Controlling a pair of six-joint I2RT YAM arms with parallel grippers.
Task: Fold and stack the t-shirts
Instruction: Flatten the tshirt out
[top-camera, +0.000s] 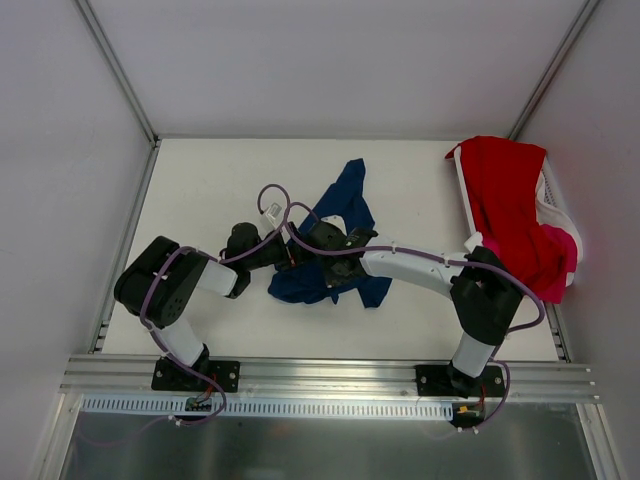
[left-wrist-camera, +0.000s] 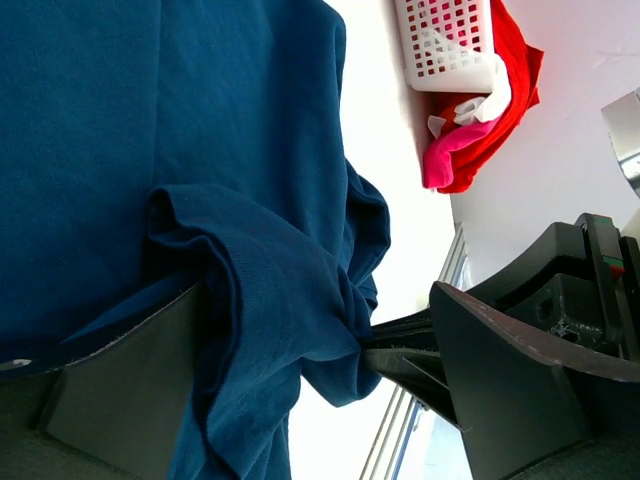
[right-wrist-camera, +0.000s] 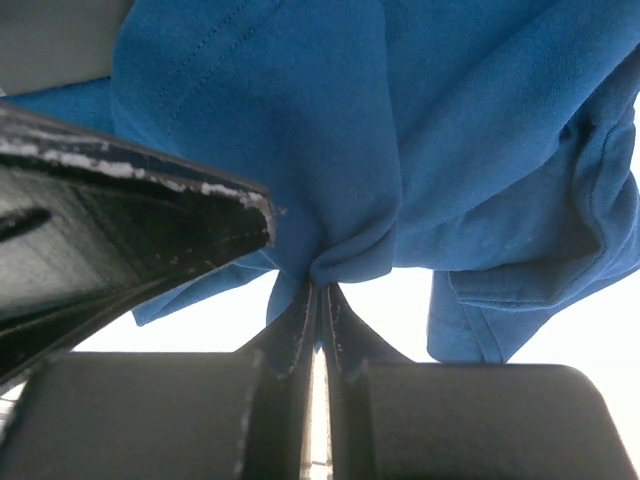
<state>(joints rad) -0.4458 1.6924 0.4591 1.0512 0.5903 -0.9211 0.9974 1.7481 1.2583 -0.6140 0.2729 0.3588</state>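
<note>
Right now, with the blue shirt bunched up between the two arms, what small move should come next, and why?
Probably close the left end effector on the blue t-shirt fold between its open jaws. The right end effector is shut on a pinch of the cloth, which lies crumpled; a second grip should let the arms spread it flat.
</note>
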